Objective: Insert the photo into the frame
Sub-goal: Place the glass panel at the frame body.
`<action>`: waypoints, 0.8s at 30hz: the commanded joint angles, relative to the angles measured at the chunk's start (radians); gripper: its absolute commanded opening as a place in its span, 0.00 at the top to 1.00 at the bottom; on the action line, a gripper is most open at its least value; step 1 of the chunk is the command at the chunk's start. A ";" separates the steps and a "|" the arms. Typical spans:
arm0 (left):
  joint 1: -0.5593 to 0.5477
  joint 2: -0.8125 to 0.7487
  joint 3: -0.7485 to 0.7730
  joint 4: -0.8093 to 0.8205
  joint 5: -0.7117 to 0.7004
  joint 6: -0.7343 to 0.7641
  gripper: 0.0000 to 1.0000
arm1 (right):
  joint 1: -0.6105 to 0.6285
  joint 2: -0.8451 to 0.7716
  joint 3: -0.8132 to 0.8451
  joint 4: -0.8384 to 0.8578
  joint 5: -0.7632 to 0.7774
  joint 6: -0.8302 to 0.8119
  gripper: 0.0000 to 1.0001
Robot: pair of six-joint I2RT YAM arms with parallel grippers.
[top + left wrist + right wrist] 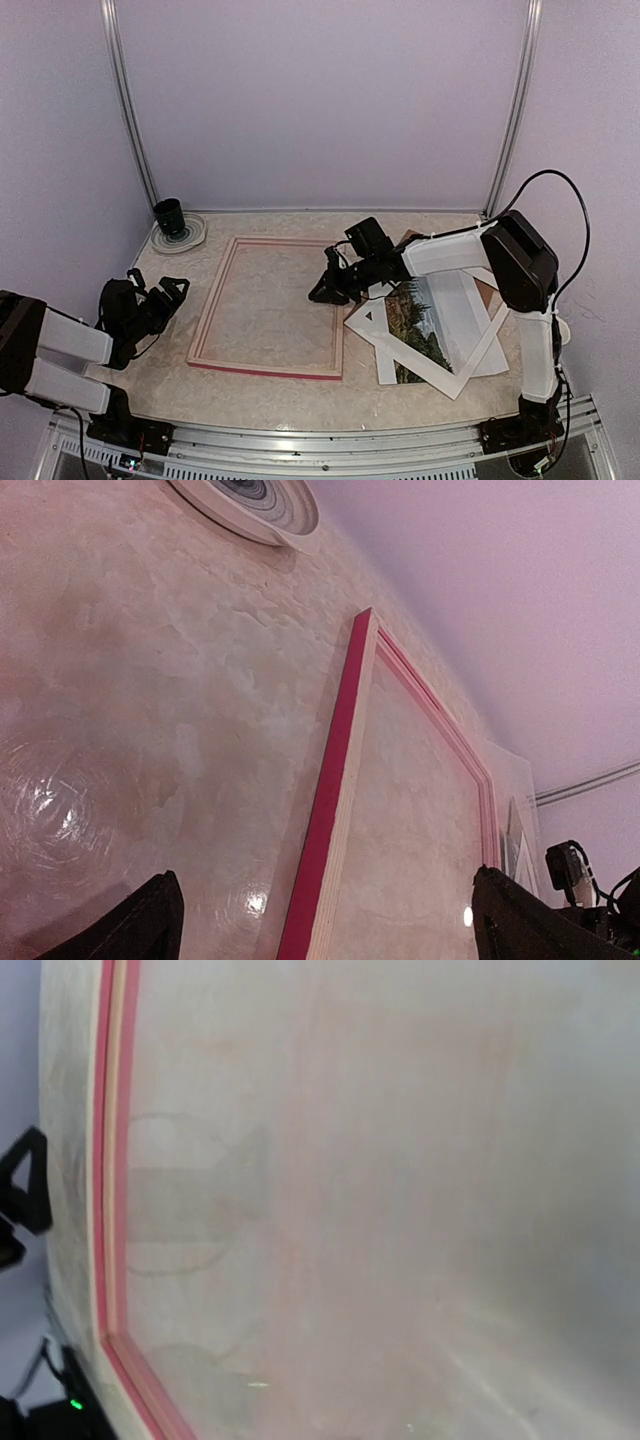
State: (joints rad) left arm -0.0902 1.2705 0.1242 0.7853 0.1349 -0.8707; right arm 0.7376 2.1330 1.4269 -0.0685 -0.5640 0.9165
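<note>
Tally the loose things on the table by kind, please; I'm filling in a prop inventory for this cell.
frame: 1
photo: 1
white mat border: 1
brown backing board: 1
black cup: 1
striped plate: 1
Total: 6

We looked down from above and behind the arm bases [118, 428], taking in the whole table [260, 395]. Our left wrist camera sat low, skimming the tabletop toward the frame [322, 810] and a far plate [255, 500]. Our right wrist camera faced the frame's inside at close range. All three views shared the frame.
</note>
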 commanded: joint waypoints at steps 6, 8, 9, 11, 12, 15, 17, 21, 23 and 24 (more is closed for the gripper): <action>0.007 0.013 0.020 0.034 0.011 -0.003 0.01 | -0.001 -0.028 0.011 -0.030 -0.011 -0.022 0.60; 0.007 0.015 0.020 0.035 0.011 -0.002 0.01 | 0.000 -0.029 0.014 -0.035 -0.010 -0.024 0.58; 0.007 0.016 0.020 0.035 0.011 -0.002 0.01 | -0.001 -0.029 0.015 -0.037 -0.009 -0.025 0.58; 0.007 0.016 0.020 0.037 0.011 -0.003 0.01 | 0.000 -0.029 0.016 -0.040 -0.008 -0.027 0.56; 0.007 0.017 0.020 0.037 0.012 -0.003 0.01 | 0.000 -0.030 0.017 -0.042 -0.007 -0.028 0.56; 0.007 0.015 0.020 0.038 0.012 -0.002 0.01 | -0.001 -0.032 0.022 -0.053 -0.002 -0.034 0.54; 0.007 0.016 0.020 0.038 0.012 -0.003 0.01 | 0.000 -0.033 0.027 -0.065 0.005 -0.039 0.52; 0.007 0.018 0.020 0.038 0.012 -0.003 0.01 | 0.002 -0.038 0.043 -0.099 0.025 -0.056 0.46; 0.007 0.019 0.020 0.039 0.012 -0.003 0.01 | 0.003 -0.042 0.053 -0.123 0.038 -0.068 0.43; 0.007 0.019 0.020 0.039 0.012 -0.003 0.01 | 0.003 -0.045 0.058 -0.134 0.048 -0.075 0.42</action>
State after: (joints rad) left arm -0.0902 1.2835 0.1242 0.7982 0.1352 -0.8707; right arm 0.7376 2.1330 1.4425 -0.1505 -0.5522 0.8764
